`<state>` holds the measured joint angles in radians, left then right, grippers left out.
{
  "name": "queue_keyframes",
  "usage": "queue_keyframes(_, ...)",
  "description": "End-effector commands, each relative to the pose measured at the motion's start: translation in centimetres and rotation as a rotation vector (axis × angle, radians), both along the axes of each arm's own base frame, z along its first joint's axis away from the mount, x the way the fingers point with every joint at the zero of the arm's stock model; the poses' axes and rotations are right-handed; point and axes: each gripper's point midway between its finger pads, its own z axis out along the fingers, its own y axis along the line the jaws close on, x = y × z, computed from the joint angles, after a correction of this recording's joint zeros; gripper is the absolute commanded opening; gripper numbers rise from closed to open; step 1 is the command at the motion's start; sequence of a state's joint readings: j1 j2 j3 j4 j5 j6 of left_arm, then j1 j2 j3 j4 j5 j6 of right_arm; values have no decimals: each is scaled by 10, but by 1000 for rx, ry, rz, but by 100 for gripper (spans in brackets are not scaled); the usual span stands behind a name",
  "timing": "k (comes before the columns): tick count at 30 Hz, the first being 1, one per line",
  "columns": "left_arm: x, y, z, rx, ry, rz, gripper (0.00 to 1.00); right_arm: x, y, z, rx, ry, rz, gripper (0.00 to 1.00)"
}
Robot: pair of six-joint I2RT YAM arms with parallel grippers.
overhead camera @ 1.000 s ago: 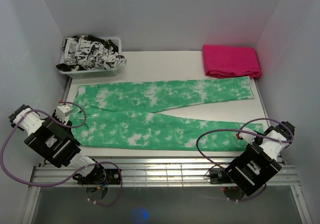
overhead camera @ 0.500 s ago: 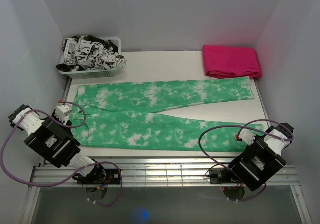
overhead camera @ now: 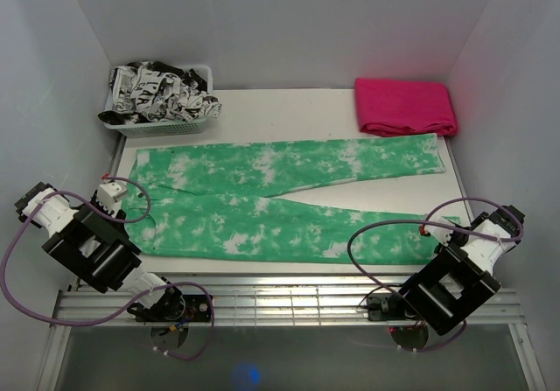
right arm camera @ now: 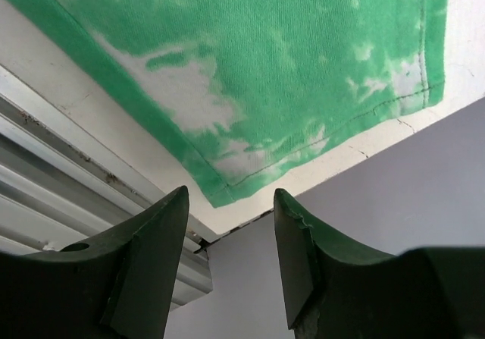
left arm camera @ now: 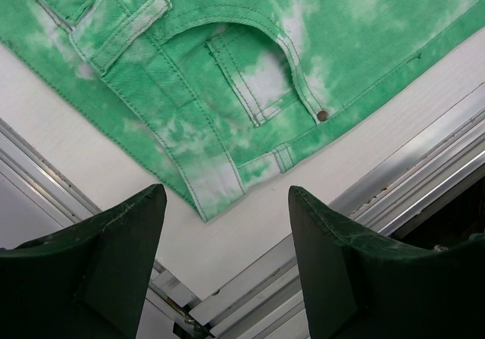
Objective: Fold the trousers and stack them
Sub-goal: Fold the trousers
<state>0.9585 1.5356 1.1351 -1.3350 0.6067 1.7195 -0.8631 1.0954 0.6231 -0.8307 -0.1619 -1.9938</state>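
Note:
Green-and-white tie-dye trousers (overhead camera: pixel 280 190) lie flat and unfolded across the white table, waist at the left, legs spread to the right. My left gripper (overhead camera: pixel 112 192) is open and empty by the waist's near corner; in the left wrist view the waistband corner with pocket (left arm camera: pixel 250 89) lies just beyond my gripper (left arm camera: pixel 226 225). My right gripper (overhead camera: pixel 451 233) is open and empty at the near leg's cuff; the right wrist view shows the cuff corner (right arm camera: pixel 250 111) ahead of my gripper (right arm camera: pixel 230 225).
A folded pink garment (overhead camera: pixel 404 106) lies at the table's back right. A white basket (overhead camera: pixel 157 123) of black-and-white clothes stands at the back left. Grey walls close in on both sides. A metal rail (overhead camera: pixel 289 295) runs along the table's near edge.
My right arm has shifted a little. The left arm and the trousers have not moved.

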Motion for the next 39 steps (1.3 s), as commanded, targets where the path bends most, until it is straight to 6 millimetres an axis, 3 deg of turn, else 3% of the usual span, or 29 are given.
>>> queue_keyframes(1, 0, -10, 14, -35, -26, -10, 77, 31, -7, -1, -184, -3, 602, 55)
queue_keyframes(6, 1, -8, 15, -30, -27, -5, 77, 30, -10, -13, -172, 17, 594, 55)
queue_keyframes(15, 2, -5, 16, -27, -18, 3, 77, 12, 9, -37, -161, 49, 630, 52)
queue_keyframes(22, -4, 1, 8, -11, 16, -17, 73, 12, 7, -45, -173, 56, 631, 35)
queue_keyframes(27, 4, 20, 10, 97, -52, -143, 70, 14, 4, -43, -158, 48, 599, 8)
queue_keyframes(32, -5, 33, -2, 243, -57, -376, 55, 15, 3, -36, -155, 48, 590, 8)
queue_keyframes(34, -11, 37, -5, 310, -53, -487, 54, 14, 3, -35, -155, 50, 590, 8)
queue_keyframes(39, -24, 23, -20, 378, -80, -687, 56, 14, 2, -30, -149, 55, 576, 8)
